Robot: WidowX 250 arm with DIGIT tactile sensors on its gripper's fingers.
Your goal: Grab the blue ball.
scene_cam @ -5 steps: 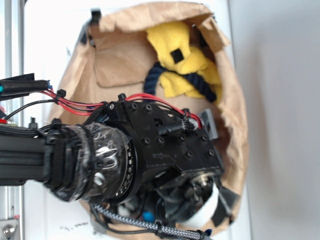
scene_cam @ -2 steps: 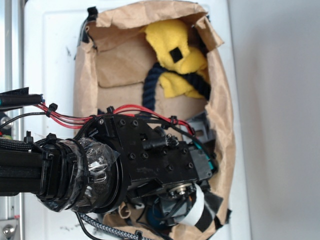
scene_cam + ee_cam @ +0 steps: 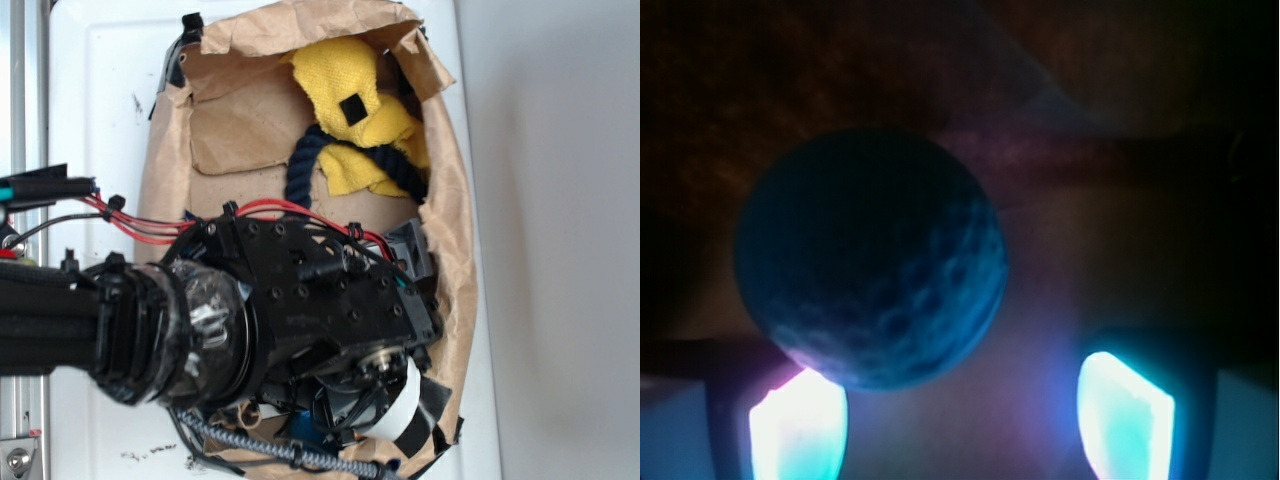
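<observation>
While our arm fills the lower left of the exterior view, we look down into a brown paper bag (image 3: 460, 200) lying on a white surface (image 3: 110, 110). Our gripper (image 3: 335, 425) sits low at the bag's near end, where the black wrist housing covers most of the floor. A small patch of blue shows under the housing, the ball (image 3: 300, 428), mostly hidden in that view. Close to the housing on the right stands a grey metal bracket (image 3: 415, 250), and the bag's right wall runs just past it, so room on that side is tight. Toward the far end lies a yellow cloth (image 3: 355, 100) with a dark rope (image 3: 300, 170) curling beside and under it, well apart from our gripper. Between them the bag floor is bare paper.

From the wrist view, the ball (image 3: 872, 258) is large and close, left of centre, its lower edge overlapping the tip of one glowing finger (image 3: 798, 425). The other finger (image 3: 1125, 415) stands off to the side with open floor between it and the ball. Our fingers are spread wide, and nothing is clamped between them. Whether the near finger touches the ball, we cannot tell. Beyond the ball the bag is dim brown.
</observation>
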